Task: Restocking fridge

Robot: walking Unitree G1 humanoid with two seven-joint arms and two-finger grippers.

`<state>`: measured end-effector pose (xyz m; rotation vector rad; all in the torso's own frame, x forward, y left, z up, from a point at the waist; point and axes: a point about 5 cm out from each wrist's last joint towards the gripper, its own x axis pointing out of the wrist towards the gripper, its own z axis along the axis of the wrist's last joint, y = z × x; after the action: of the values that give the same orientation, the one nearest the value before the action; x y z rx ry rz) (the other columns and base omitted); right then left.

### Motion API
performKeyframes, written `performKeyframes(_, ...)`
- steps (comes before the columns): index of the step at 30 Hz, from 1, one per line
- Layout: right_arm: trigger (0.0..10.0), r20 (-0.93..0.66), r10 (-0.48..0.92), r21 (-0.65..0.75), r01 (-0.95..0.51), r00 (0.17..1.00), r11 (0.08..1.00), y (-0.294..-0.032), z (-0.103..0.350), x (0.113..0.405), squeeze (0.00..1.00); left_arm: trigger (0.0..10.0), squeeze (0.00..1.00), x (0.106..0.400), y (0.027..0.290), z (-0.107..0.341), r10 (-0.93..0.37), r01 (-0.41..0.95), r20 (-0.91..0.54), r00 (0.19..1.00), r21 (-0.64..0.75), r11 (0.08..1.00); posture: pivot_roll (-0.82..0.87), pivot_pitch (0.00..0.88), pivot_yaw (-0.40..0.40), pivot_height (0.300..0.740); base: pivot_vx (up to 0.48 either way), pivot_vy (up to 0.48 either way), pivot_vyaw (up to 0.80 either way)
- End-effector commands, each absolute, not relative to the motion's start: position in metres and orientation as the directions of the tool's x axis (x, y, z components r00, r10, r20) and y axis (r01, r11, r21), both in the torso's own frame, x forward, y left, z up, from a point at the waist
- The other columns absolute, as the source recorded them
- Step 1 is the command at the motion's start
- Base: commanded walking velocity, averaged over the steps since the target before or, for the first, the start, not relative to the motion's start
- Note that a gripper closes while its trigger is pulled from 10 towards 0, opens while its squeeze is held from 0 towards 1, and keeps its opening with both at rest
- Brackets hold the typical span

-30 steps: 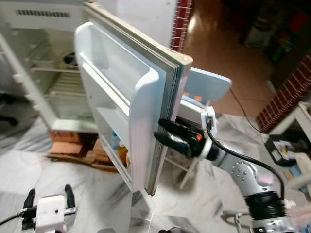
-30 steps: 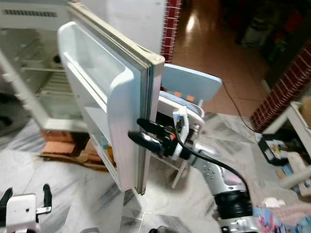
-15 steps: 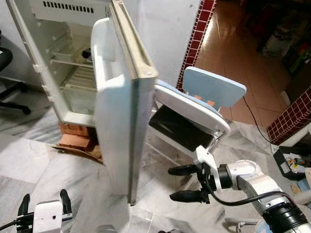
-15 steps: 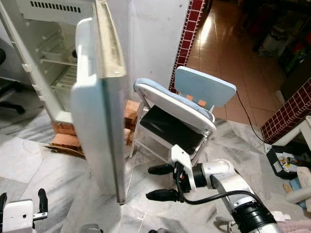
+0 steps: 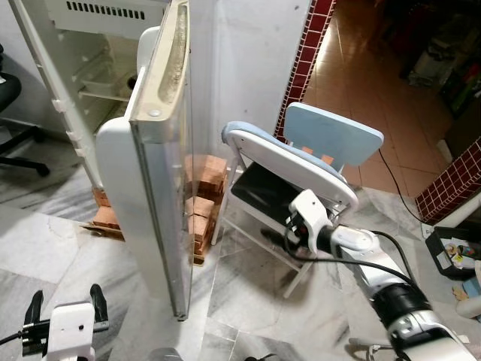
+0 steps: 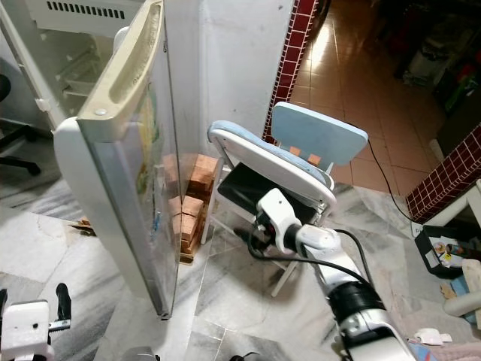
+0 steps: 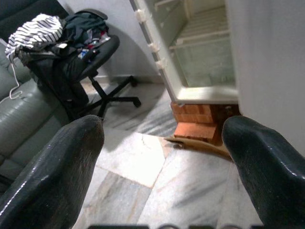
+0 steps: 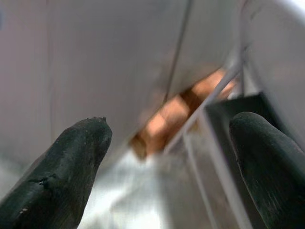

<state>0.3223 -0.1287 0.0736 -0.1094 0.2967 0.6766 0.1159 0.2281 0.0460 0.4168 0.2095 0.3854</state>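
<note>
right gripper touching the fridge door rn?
Apart. In the right eye view, bare floor shows between the right gripper, by the folding chair, and the fridge door; jaws open.

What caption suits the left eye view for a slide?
Fridge door swung partly shut; right tool held apart from it, in front of a folded blue chair; left tool idle low.

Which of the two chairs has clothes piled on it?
The black office chair on wheels, beside the open fridge, carries a heap of clothes. The light blue folding chair near the right gripper has a bare seat.
</note>
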Motion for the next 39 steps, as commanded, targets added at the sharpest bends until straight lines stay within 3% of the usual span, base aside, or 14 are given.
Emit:
performKeyframes(1, 10.0, -0.242, 0.571, 0.034, -0.582, 0.784, 0.813, -0.125, 0.087, 0.33, 0.0, 10.0, 0.0, 0.112, 0.229, 0.044, 0.411, -0.317, -0.135, 0.902, 0.439, 0.841, 0.19, 0.032, -0.085, 0.74, 0.0, 0.0, 0.0)
performKeyframes(4, 10.0, -0.155, 0.556, 0.128, -0.541, 0.817, 0.831, -0.092, 0.107, 0.339, 0.0, 10.0, 0.0, 0.115, 0.229, 0.043, 0.414, -0.321, -0.134, 0.9, 0.439, 0.84, 0.18, 0.03, -0.077, 0.74, 0.0, 0.0, 0.0)
performKeyframes(7, 10.0, -0.087, 0.633, 0.161, -0.616, 0.77, 0.771, -0.058, 0.124, 0.338, 0.0, 10.0, 0.0, 0.116, 0.229, 0.043, 0.42, -0.327, -0.134, 0.898, 0.436, 0.838, 0.18, 0.029, -0.073, 0.74, 0.0, 0.0, 0.0)
performKeyframes(8, 10.0, -0.027, 0.705, 0.191, -0.689, 0.708, 0.699, -0.032, 0.137, 0.335, 0.0, 10.0, 0.0, 0.118, 0.229, 0.042, 0.421, -0.329, -0.136, 0.897, 0.433, 0.84, 0.18, 0.028, -0.073, 0.74, 0.0, 0.0, 0.0)
performKeyframes(11, 10.0, 0.06, 0.803, 0.245, -0.789, 0.592, 0.563, 0.001, 0.155, 0.325, 0.0, 10.0, 0.0, 0.121, 0.23, 0.041, 0.42, -0.329, -0.136, 0.897, 0.431, 0.841, 0.18, 0.026, -0.072, 0.74, 0.0, 0.0, 0.0)
performKeyframes(12, 10.0, 0.147, 0.876, 0.267, -0.871, 0.46, 0.412, 0.027, 0.174, 0.311, 0.0, 10.0, 0.0, 0.124, 0.23, 0.041, 0.419, -0.329, -0.133, 0.898, 0.431, 0.84, 0.19, 0.023, -0.074, 0.74, 0.0, 0.0, 0.0)
performKeyframes(16, 10.0, 0.268, 0.935, 0.275, -0.949, 0.231, 0.156, 0.055, 0.198, 0.282, 0.0, 10.0, 0.0, 0.127, 0.233, 0.041, 0.423, -0.333, -0.127, 0.897, 0.433, 0.837, 0.19, 0.02, -0.078, 0.74, 0.0, 0.0, 0.0)
performKeyframes(18, 10.0, 0.294, 0.939, 0.297, -0.951, 0.179, 0.088, 0.059, 0.203, 0.274, 0.0, 10.0, 0.0, 0.128, 0.233, 0.041, 0.423, -0.334, -0.126, 0.897, 0.433, 0.837, 0.19, 0.017, -0.081, 0.74, 0.0, 0.0, 0.0)
performKeyframes(22, 10.0, 0.276, 0.941, 0.28, -0.953, 0.196, 0.116, 0.052, 0.192, 0.275, 0.0, 10.0, 0.0, 0.129, 0.235, 0.04, 0.422, -0.335, -0.124, 0.898, 0.431, 0.838, 0.19, 0.017, -0.081, 0.74, 0.0, 0.0, 0.0)
performKeyframes(24, 10.0, 0.174, 0.929, 0.252, -0.927, 0.327, 0.279, 0.032, 0.172, 0.291, 0.0, 10.0, 0.0, 0.137, 0.237, 0.044, 0.358, -0.277, -0.111, 0.927, 0.439, 0.855, 0.18, 0.018, -0.08, 0.74, 0.0, 0.0, 0.0)
performKeyframes(27, 10.0, 0.107, 0.896, 0.197, -0.892, 0.431, 0.406, 0.011, 0.159, 0.302, 0.0, 10.0, 0.0, 0.149, 0.24, 0.049, 0.293, -0.221, -0.1, 0.951, 0.447, 0.867, 0.17, 0.019, -0.082, 0.74, 0.0, 0.0, 0.0)
performKeyframes(31, 10.0, 0.047, 0.768, 0.158, -0.764, 0.638, 0.625, -0.041, 0.145, 0.322, 0.0, 10.0, 0.0, 0.186, 0.254, 0.062, 0.18, -0.12, -0.1, 0.978, 0.437, 0.891, 0.14, 0.017, -0.075, 0.74, 0.0, 0.0, 0.0)
performKeyframes(34, 10.0, 0.048, 0.727, 0.159, -0.724, 0.685, 0.671, -0.059, 0.143, 0.326, 0.0, 10.0, 0.0, 0.203, 0.258, 0.064, 0.14, -0.078, -0.109, 0.984, 0.444, 0.893, 0.13, 0.01, -0.07, 0.74, 0.0, 0.0, 0.0)
performKeyframes(39, 10.0, 0.047, 0.705, 0.119, -0.705, 0.708, 0.7, -0.069, 0.14, 0.326, 0.0, 10.0, 0.0, 0.219, 0.29, 0.072, 0.271, -0.207, -0.066, 0.96, 0.483, 0.851, 0.11, 0.0, -0.065, 0.74, 0.0, 0.0, 0.0)
